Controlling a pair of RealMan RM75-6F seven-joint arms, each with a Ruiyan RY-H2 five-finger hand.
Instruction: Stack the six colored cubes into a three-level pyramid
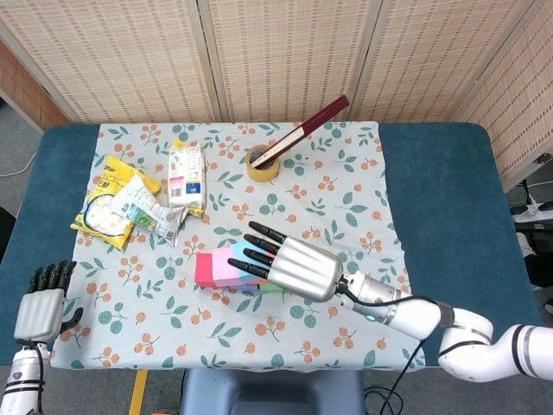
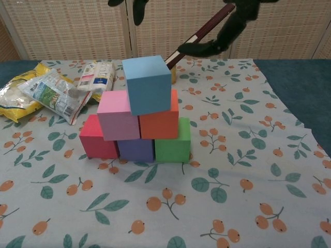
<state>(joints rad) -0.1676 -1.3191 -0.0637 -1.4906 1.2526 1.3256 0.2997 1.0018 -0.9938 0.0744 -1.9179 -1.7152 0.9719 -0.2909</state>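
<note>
1. Blue cube (image 2: 147,84) is seen seated atop the pink cube (image 2: 118,114) and orange cube (image 2: 162,122), slightly skewed; red, purple and green form the base.
2. Nothing is held by the right hand (image 1: 292,263), its fingers (image 1: 263,245) spread above the stack.
3. Nothing is held by the left hand (image 1: 39,311), parked at the table edge.
4. Withdrawal is best made straight upward, so the skewed top is not brushed.

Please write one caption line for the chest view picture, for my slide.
Six foam cubes form a three-level pyramid, light blue cube on top, on a floral tablecloth; the right hand is open above.
</note>
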